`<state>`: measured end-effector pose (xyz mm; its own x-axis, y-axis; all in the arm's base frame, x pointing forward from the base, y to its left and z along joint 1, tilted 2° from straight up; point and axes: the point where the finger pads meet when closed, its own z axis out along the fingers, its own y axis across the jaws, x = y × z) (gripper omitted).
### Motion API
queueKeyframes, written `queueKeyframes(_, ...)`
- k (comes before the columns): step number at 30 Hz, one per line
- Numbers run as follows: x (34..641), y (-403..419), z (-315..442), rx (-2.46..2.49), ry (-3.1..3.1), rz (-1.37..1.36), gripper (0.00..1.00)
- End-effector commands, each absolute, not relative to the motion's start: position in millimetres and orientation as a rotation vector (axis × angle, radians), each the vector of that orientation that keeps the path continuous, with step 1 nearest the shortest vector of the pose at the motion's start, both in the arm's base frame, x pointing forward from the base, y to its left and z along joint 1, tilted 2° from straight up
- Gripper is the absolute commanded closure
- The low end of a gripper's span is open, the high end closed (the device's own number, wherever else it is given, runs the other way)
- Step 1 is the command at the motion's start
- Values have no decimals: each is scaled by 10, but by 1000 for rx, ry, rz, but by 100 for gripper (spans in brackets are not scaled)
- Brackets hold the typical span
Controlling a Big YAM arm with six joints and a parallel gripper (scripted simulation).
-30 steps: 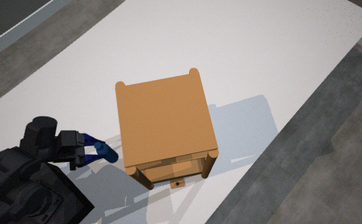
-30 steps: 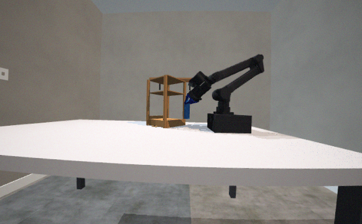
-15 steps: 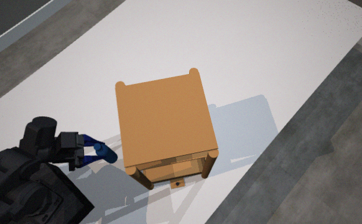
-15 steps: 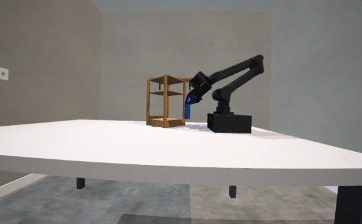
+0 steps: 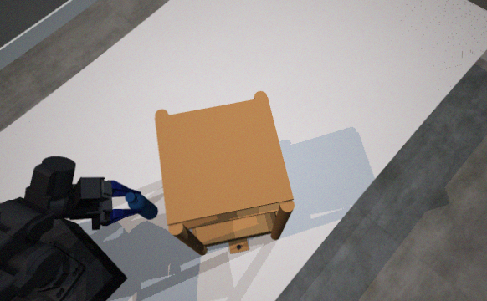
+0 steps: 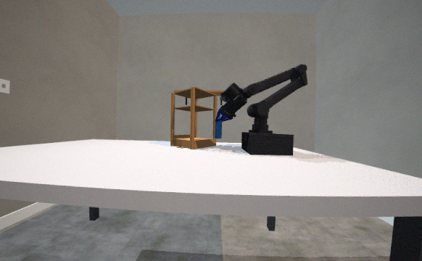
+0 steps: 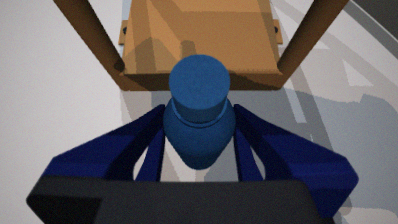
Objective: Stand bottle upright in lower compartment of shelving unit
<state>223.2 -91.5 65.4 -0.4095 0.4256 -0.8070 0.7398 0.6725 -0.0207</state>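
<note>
Bottle [image 7: 200, 120] cap up, gripped at its shoulder between the blue fingers of the hand [image 5: 120, 203], hanging above the worktop [image 6: 124, 163] just outside the shelf [image 5: 222, 159], facing its lower compartment

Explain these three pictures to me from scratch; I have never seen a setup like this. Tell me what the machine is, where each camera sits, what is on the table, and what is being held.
The black machine is a jointed robot arm bolted to a black box base on a white table. At its tip is a pincer with two blue fingers.

The first picture looks down from above. The second looks across the table from the side, at a distance. The third comes from a camera on the arm's wrist, looking along the fingers.

On the table stands a small wooden shelf unit with open compartments stacked between corner posts.

The pincer is shut on a blue bottle, gripping it near the neck; the round cap faces the wrist camera. From the side the bottle hangs upright beside the shelf unit, outside it, roughly level with the lower compartment.
</note>
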Motion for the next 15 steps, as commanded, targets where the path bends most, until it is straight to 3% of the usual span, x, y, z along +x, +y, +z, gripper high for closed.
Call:
queueKeyframes(1,2288,-857,792,895,2031,-458,74)
queueKeyframes(15,2309,-854,822,894,2028,-456,74)
